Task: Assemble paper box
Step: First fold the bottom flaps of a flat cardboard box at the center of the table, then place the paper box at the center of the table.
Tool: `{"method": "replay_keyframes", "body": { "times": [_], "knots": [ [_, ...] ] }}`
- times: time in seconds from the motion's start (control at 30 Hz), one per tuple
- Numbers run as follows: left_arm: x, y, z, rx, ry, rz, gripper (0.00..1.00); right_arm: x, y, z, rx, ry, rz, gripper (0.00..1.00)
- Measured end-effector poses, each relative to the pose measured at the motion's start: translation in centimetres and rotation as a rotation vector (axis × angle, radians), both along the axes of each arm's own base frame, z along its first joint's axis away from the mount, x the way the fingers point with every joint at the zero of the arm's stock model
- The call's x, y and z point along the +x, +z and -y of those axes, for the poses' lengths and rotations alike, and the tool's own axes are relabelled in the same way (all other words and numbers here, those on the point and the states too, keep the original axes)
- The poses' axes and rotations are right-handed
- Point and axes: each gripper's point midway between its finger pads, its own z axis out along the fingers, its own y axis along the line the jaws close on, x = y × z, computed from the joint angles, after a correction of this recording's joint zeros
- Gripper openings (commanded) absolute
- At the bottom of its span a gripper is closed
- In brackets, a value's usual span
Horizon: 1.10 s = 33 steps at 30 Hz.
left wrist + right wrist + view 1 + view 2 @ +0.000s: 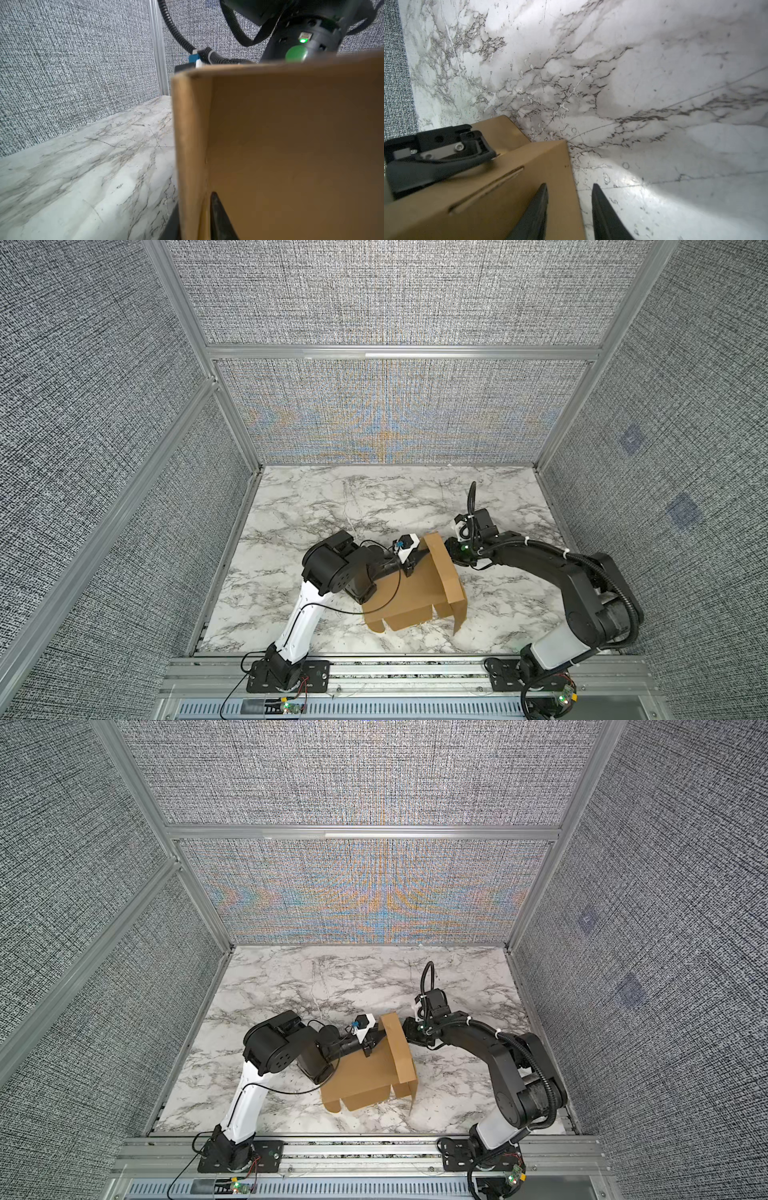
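Tan cardboard of the paper box [291, 145] fills the right half of the left wrist view; half-folded, it sits front and middle on the marble tabletop [332, 506], one large panel raised upright. At that panel's far corner the left gripper [417, 560] has fingers either side of a narrow flap; clamped or not, I cannot tell. Beside the panel's slotted outer face the right gripper [569, 187] holds nothing, jaws narrowly apart

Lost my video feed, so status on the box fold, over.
Left gripper astride raised flap, grip unclear. Right gripper open at raised panel's edge. Paper box part folded, one wall up. Nothing in the way.
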Motion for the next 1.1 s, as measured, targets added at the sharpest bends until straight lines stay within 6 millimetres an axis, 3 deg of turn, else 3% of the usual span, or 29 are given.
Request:
{"method": "replay_keyframes", "body": {
  "times": [0.23,0.4,0.5,0.63,0.8,1.0,1.1],
  "knots": [
    [-0.1,-0.4,-0.2,0.020,-0.006,-0.016,0.24,-1.0,-1.1,0.5,-0.006,0.014,-0.027,0.38],
    [0.1,-1.0,0.2,0.031,-0.014,-0.024,0.20,-1.7,-1.9,-0.3,-0.005,0.043,-0.051,0.37],
    [0.1,-1.6,0.4,0.049,-0.024,-0.039,0.15,-1.8,-1.9,-0.9,0.000,0.061,-0.049,0.38],
    [-0.1,-1.8,0.5,0.064,-0.033,-0.021,0.00,-1.6,-1.7,-1.1,-0.007,0.062,-0.042,0.38],
    [-0.1,-1.9,0.5,0.074,-0.033,-0.003,0.00,-1.3,-1.6,-1.2,-0.007,0.061,-0.039,0.38],
    [0.0,-1.5,0.6,0.093,-0.034,-0.019,0.00,-0.3,0.6,-0.3,0.007,0.031,0.022,0.39],
    [0.7,0.4,0.4,0.105,-0.022,-0.027,0.00,0.3,2.8,1.6,0.008,-0.025,0.080,0.41]
  ]
}}
